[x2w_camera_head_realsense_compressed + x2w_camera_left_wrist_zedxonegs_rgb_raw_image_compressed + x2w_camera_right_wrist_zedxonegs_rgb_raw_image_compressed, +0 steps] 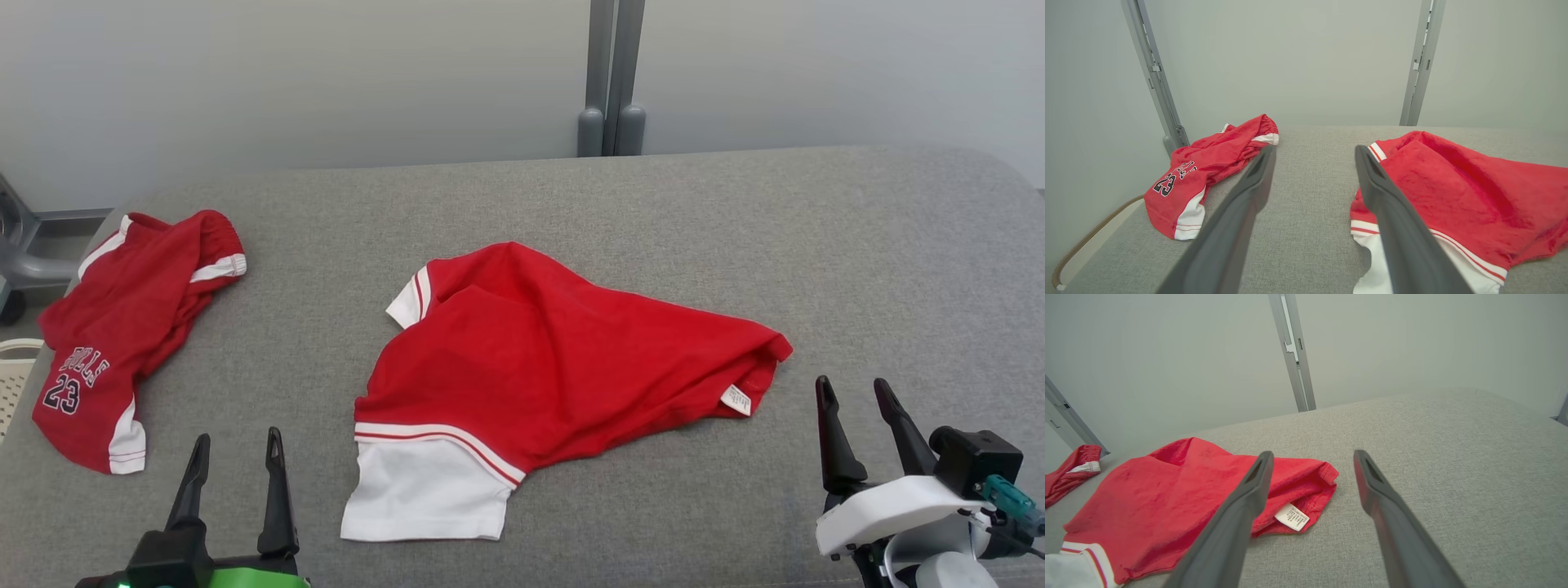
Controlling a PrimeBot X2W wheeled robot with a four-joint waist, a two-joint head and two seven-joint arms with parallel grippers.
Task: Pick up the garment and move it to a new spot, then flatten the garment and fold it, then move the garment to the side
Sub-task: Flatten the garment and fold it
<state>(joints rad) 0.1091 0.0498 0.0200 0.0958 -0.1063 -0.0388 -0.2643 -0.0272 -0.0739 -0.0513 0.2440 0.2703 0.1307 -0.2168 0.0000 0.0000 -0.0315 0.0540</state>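
A crumpled red garment (531,359) with white sleeves and a white care label lies in the middle of the grey padded surface (653,212). It also appears in the left wrist view (1453,192) and the right wrist view (1167,486). My left gripper (237,437) hovers open near the front edge, just left of the garment's white sleeve (424,490), with nothing between its fingers (1314,151). Open and empty as well, my right gripper (852,384) stands just right of the garment's labelled corner (1312,454).
A second red garment (122,327) marked 23 lies bunched at the surface's left edge (1208,167). A white slatted basket (12,376) sits beyond that edge. A grey post (612,82) stands against the pale wall behind. Bare grey surface spreads to the right.
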